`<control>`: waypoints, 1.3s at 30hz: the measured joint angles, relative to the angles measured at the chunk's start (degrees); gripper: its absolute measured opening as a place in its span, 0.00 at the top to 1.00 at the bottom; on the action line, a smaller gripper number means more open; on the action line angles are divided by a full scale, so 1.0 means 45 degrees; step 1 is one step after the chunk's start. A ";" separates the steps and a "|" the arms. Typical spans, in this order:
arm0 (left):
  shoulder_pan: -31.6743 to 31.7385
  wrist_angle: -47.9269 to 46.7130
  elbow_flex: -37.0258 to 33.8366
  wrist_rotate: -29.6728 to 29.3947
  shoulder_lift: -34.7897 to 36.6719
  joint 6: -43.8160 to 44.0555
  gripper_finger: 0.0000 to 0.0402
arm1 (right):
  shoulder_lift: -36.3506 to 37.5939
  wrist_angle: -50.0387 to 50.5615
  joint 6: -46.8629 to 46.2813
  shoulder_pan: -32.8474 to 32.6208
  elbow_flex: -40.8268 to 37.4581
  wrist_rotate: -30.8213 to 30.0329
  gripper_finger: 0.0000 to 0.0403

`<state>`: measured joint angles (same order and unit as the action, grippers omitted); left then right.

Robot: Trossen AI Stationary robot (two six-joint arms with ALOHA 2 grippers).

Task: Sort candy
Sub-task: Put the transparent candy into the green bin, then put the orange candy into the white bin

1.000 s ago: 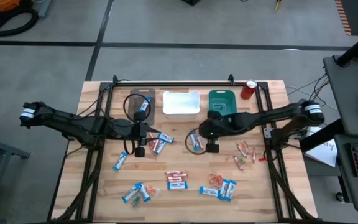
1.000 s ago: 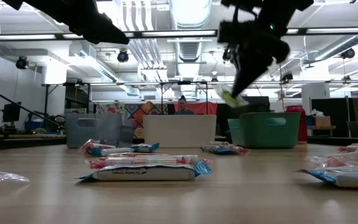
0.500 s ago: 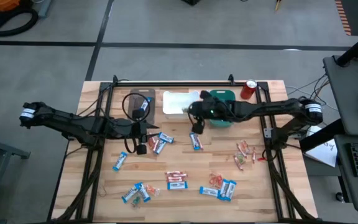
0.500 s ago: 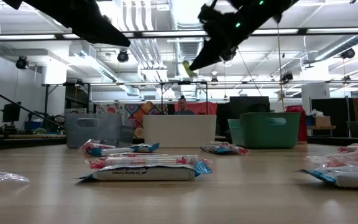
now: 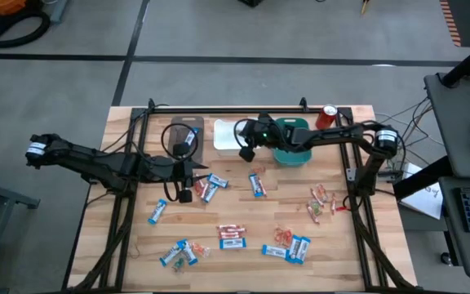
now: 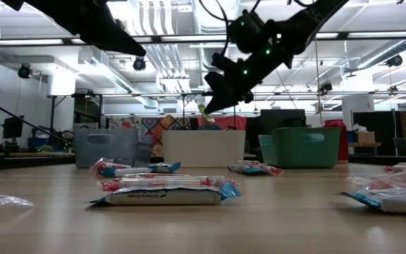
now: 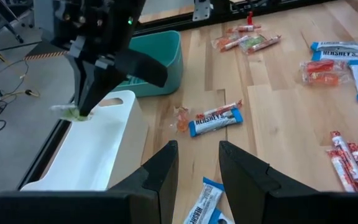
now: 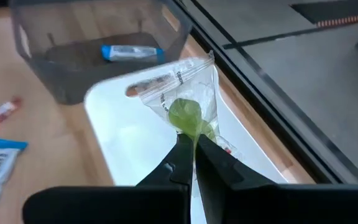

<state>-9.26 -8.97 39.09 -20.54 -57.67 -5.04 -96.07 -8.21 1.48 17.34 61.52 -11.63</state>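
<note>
High view: your right arm reaches across the back of the table, right gripper (image 5: 246, 152) above the white bin (image 5: 227, 140). Left arm is held well above the table at the left side, left gripper (image 5: 188, 189) near blue-and-white bars (image 5: 209, 186) on the wood; more candy scattered at the front.

Low view: right gripper hangs well above the white bin's rim, tilted down, green candy (image 6: 203, 109) at its tip.

Left wrist view: left fingers (image 7: 163, 173) parted, nothing btwn them. Blue-and-white bar (image 7: 215, 121) lies flat near the teal bin (image 7: 158, 57).

Right wrist view: fingers pinched tight on a clear crinkly bag w/ a round green sweet, over the smooth white bin. Translucent grey bin (image 8: 98, 46) holds one blue bar.
</note>
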 joint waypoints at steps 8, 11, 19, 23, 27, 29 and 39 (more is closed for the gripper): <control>0.0000 -0.0015 0.0000 -0.0017 0.0000 0.0000 0.75 | 0.0228 0.0368 -0.0039 0.0039 0.0000 -0.1100 0.98; 0.0000 -0.0025 0.0000 -0.0017 0.0000 0.0000 0.75 | 0.0917 0.2070 -0.0403 0.0040 0.0036 -0.4091 0.98; 0.0000 -0.0049 0.0000 -0.0017 0.0000 0.0131 0.75 | 0.2258 1.1410 -0.7158 0.0548 0.0627 -0.5460 0.98; 0.0000 -0.0025 0.0000 -0.0018 0.0000 0.0132 0.75 | 0.2484 1.1359 -0.7432 0.0554 0.0048 -0.5373 0.96; 0.0000 -0.0020 0.0000 -0.0017 -0.0010 0.0376 0.75 | 0.2469 1.1365 -0.7616 0.0549 -0.0034 -0.5140 0.90; 0.0000 -0.0020 0.0000 -0.0017 -0.0010 0.0510 0.75 | 0.2466 1.1362 -0.7643 0.0549 -0.0034 -0.5117 0.87; 0.0000 -0.0025 -0.0004 -0.0004 -0.0015 0.0583 0.75 | 0.3423 1.1288 -0.7502 -0.0001 0.0015 -0.4916 0.78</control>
<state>-9.26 -9.08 39.08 -20.56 -57.74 -2.42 -80.66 42.58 -32.28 17.34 61.58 -33.75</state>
